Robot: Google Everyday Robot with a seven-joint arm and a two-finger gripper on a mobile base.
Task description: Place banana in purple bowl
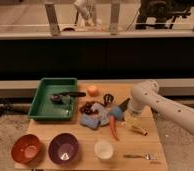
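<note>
Wooden tabletop (44,129) noted below a dark wall and a railing. The banana (136,130) is seen lying flat near the right edge, just beside the carrot (113,127). The hand (130,120) is held low, right over the banana's near end; whether it is open, closed or gripping cannot be told. The purple bowl (64,148) is found well apart, at the front left.

Risks, as judged:
- A slim curved fruit may be rolled or pinched off-centre and dropped.
- The carrot may be caught along with it.
- The white cup (104,149), standing between banana and bowl, may be knocked on a low carry.
- The orange-red bowl (26,148), just beside the purple one, may be taken by mistake.

Counted: one banana, one carrot, one white cup, two bowls (one purple, one orange-red), one green tray (39,102), one hand.
</note>
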